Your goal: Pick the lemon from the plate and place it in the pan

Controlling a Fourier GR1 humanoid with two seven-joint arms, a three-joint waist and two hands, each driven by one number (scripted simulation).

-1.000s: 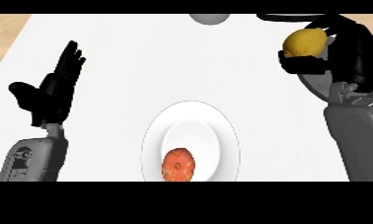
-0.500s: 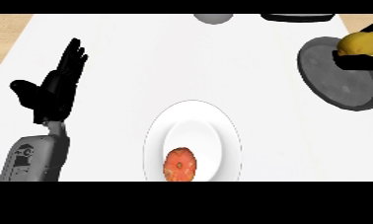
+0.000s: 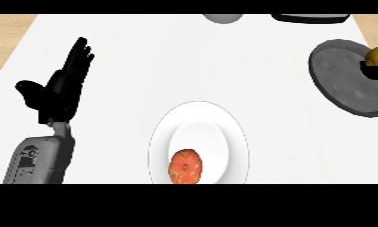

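The counter (image 3: 184,61) was a plain, smooth white top, with a strip of pale wood (image 3: 13,33) showing past its far-left corner.

Each thing appeared once: one plate, one pan, one lemon, one other fruit, and two objects cut off by the far edge.

The left hand (image 3: 60,88) rested open at the left, its black fingers (image 3: 77,61) straight and pointing up, thumb spread wide, holding nothing. Right of those fingers and nearer the counter's front edge lay the white plate (image 3: 214,126), round and glossy, with a round orange-red fruit (image 3: 186,167) on its near part. Well to the right of the fingers lay the pan (image 3: 341,78), a flat, dull grey disc. The yellow lemon (image 3: 373,53) showed over the pan's far-right part, cut by the view's edge. A black sliver of the right hand (image 3: 368,66) touched the lemon from below; whether that hand gripped it could not be told.

Beyond the fingertips, at the far edge, were a smooth grey rounded object (image 3: 223,18) and a dark flat object (image 3: 310,18).
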